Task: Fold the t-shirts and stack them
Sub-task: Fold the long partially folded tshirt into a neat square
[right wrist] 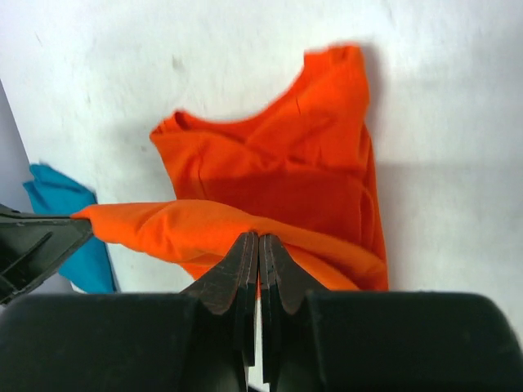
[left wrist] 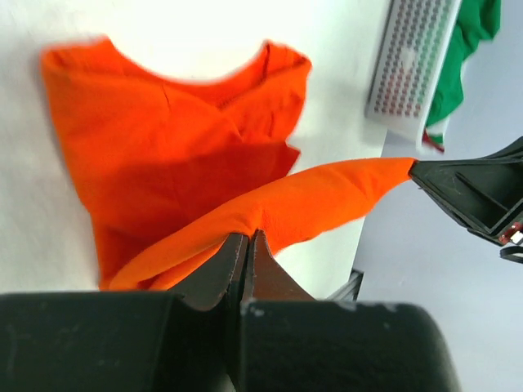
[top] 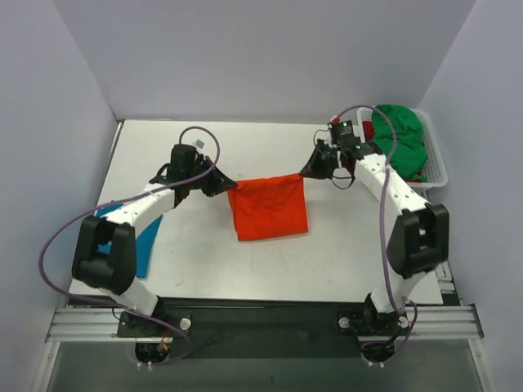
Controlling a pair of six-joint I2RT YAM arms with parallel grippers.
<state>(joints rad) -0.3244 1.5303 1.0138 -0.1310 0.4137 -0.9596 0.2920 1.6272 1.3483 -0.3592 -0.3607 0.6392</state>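
The bright orange t-shirt (top: 270, 208) hangs between my two grippers at the table's middle, its lower part resting on the table. My left gripper (top: 226, 184) is shut on its left top corner. My right gripper (top: 307, 171) is shut on its right top corner. In the left wrist view my gripper (left wrist: 248, 237) pinches a stretched orange edge (left wrist: 319, 200), with the neckline part lying below on the table. In the right wrist view my gripper (right wrist: 258, 238) pinches the same edge (right wrist: 172, 224). A teal blue t-shirt (top: 147, 241) lies at the left under my left arm. A green t-shirt (top: 402, 139) fills the basket.
A white slatted basket (top: 437, 163) stands at the far right and holds the green shirt and a bit of dark red cloth (top: 369, 131). It also shows in the left wrist view (left wrist: 409, 57). Grey walls close the left, back and right sides.
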